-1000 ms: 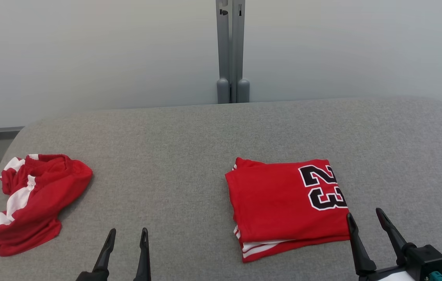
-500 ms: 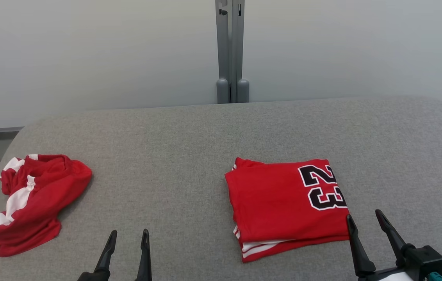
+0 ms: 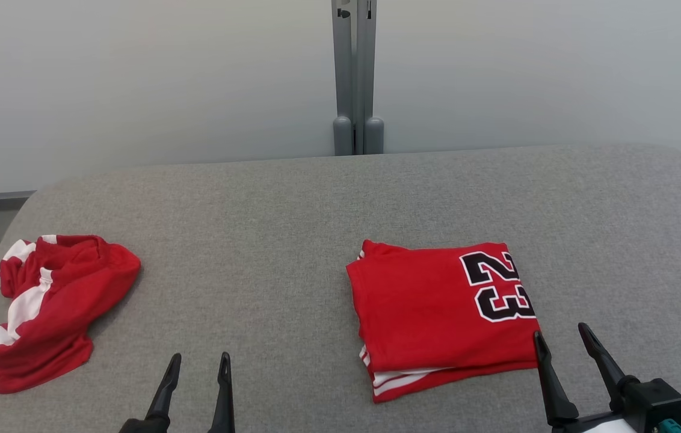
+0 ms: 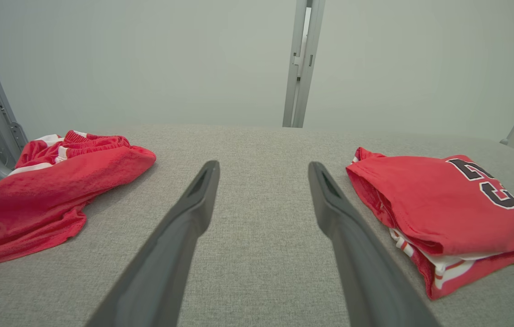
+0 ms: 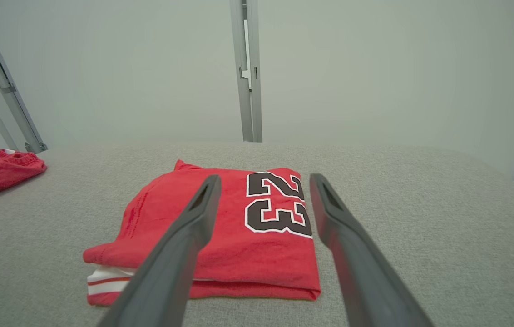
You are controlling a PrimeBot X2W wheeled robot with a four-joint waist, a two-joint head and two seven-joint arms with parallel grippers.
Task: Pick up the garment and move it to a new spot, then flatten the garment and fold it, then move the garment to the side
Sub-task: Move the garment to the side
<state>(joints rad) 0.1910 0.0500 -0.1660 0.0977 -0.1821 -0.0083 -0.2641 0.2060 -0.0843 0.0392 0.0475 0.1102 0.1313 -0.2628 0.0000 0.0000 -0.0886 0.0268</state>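
Folded jersey (image 3: 443, 319) lies flat on the grey table (image 3: 292, 198), right of centre, number 23 facing up, white-striped hem showing at its near edge. We judge the fold done; whether this spot already counts as "the side" we cannot say. At its near right corner the right gripper (image 3: 559, 329) sits just beside the cloth, fingers spread wide and holding nothing, placed, we think, to shift the stack. Well apart, the left gripper (image 3: 200, 356) hovers over bare table, equally wide and empty. A crumpled red-and-white garment (image 3: 52, 313) lies at the left edge.
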